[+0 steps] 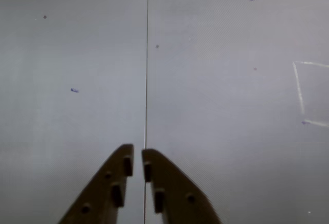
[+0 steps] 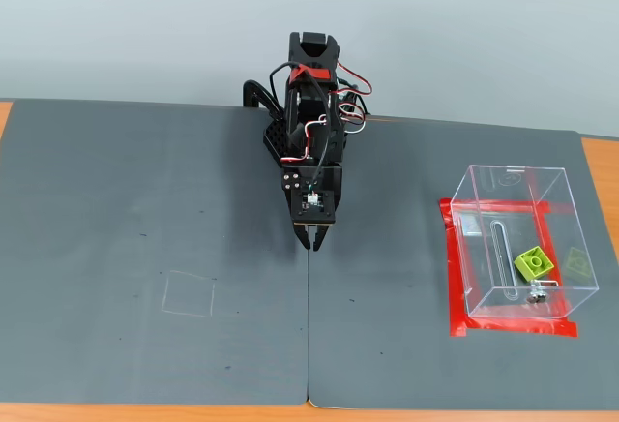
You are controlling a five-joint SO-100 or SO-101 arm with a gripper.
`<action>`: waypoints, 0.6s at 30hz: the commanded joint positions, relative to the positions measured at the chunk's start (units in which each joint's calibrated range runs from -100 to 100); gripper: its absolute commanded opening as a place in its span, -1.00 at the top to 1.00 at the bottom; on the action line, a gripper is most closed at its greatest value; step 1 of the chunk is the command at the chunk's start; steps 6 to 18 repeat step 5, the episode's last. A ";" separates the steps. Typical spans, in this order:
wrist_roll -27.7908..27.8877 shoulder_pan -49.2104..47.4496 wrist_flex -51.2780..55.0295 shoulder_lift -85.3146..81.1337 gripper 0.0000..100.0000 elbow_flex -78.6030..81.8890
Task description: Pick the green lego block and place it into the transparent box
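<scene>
**Fixed view: brick sits in the box, arm empty at the mat's middle**

In the fixed view, you can see the green lego block (image 2: 534,264) lying inside the transparent box (image 2: 503,182), tilted on the floor near the right wall, just beside a small metal piece (image 2: 538,293) at the base. A paler green shape on the right wall looks like its reflection. Red tape (image 2: 451,267) frames the box's foot on the right side of the dark mat (image 2: 145,199).

Your arm (image 2: 311,103) stands at the far middle of the mat, well apart from the box, with the gripper (image 2: 316,239) pointing down over the seam (image 2: 309,345) between the two mat halves. A faint chalk square (image 2: 189,294) is drawn to the left of it.

In the wrist view, your gripper (image 1: 137,154) has its jaws drawn nearly together, only a thin slit between the tips, and nothing held. The seam (image 1: 147,54) runs straight up from that slit. Part of the chalk square (image 1: 299,93) shows at the right edge.
</scene>
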 commanded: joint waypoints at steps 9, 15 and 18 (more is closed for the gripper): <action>0.38 -0.08 -0.82 -0.34 0.96 0.18; 0.38 -0.08 -0.82 -0.34 0.96 0.18; 0.38 -0.08 -0.82 -0.34 0.96 0.18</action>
